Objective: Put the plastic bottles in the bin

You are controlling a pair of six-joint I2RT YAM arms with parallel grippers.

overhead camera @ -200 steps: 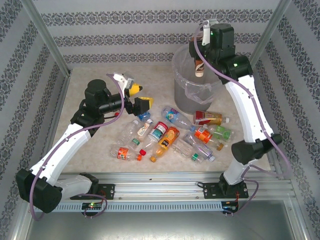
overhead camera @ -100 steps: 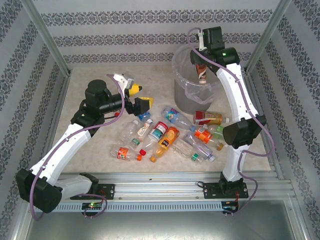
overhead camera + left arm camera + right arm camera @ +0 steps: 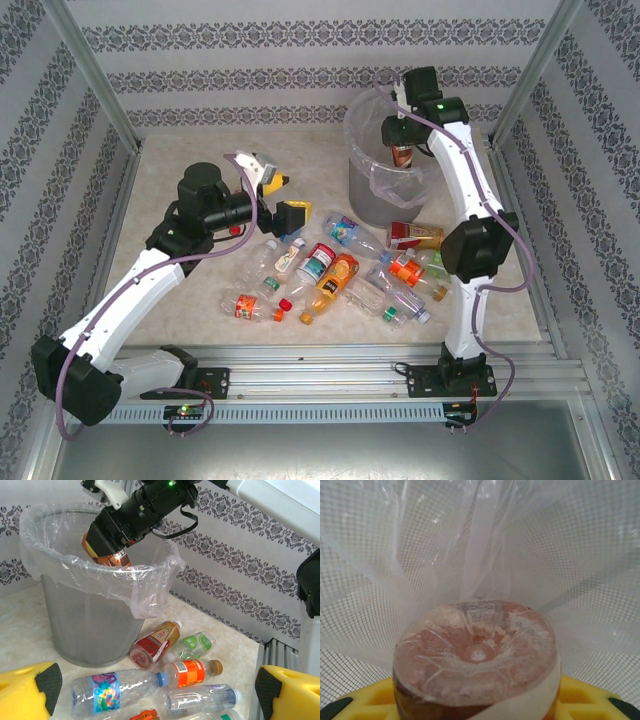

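Standing above the table (image 3: 150, 190) at the left centre of the top view, the left gripper (image 3: 285, 197) is released. Its two yellow fingers (image 3: 272, 180) are wide apart and nothing is between them. In the left wrist view these fingers show at the lower left and lower right corners.

To the right, in the middle of the top view, the plastic bottles (image 3: 340, 270) lie on their sides on the table in a loose group, and several touch each other. At the left end of the group is a red-orange label bottle (image 3: 243, 306). An orange bottle (image 3: 333, 283) lies near the middle, and a blue-label bottle (image 3: 347, 232) lies just beside the foot of the bin (image 3: 372, 195). Further right are a red-label bottle (image 3: 415, 236) and a green-label bottle (image 3: 441, 265).

The bin stands upright at the upper centre right, with a clear bag (image 3: 150, 590) folded over its rim. Over its opening the right gripper (image 3: 402, 138) is clenched on a brown bottle (image 3: 403, 154), which hangs partly below the rim, inside the mouth of the bin. In the right wrist view the bottom of this bottle is at the lower centre, and the bag and the grey mesh wall are behind it.
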